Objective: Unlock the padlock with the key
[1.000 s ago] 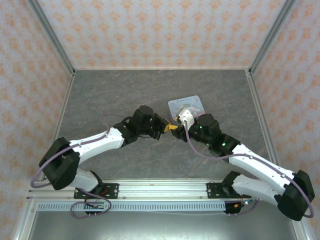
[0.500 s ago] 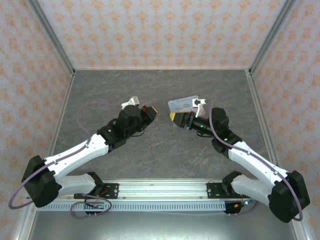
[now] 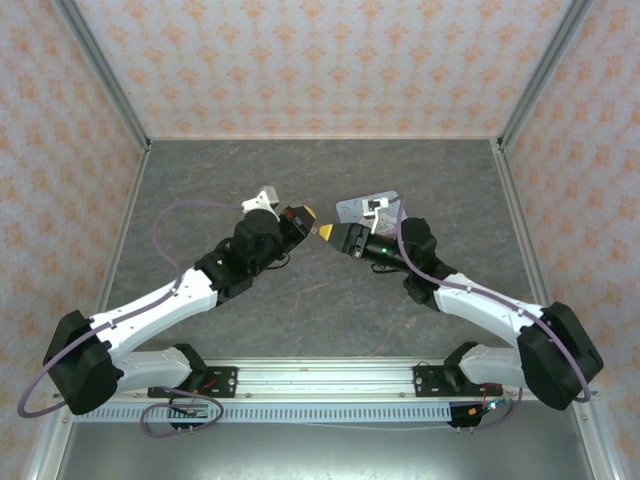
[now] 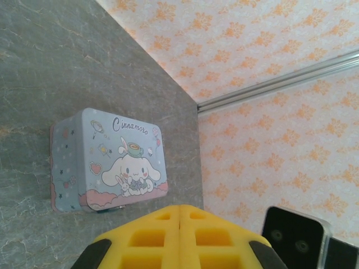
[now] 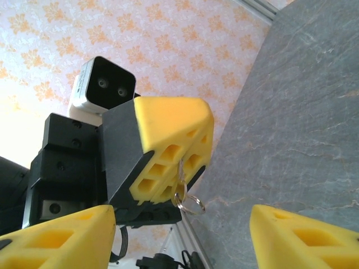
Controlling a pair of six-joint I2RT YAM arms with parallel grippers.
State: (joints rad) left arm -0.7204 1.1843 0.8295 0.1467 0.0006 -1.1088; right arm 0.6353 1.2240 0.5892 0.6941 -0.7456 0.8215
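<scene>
The gray tabletop [image 3: 200,180] carries a pale blue tin [image 4: 109,159]. Near it, the left claw [image 4: 179,212] is clamped on the key [image 5: 182,188], whose ring hangs below the pads. The right claw [image 5: 182,218] faces it, spread wide and empty.

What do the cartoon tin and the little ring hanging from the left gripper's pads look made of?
The tin looks like thin sheet metal, glossy printed pale blue, with a seamed lid edge. The ring looks like bare silvery wire, probably steel; it glints.
</scene>
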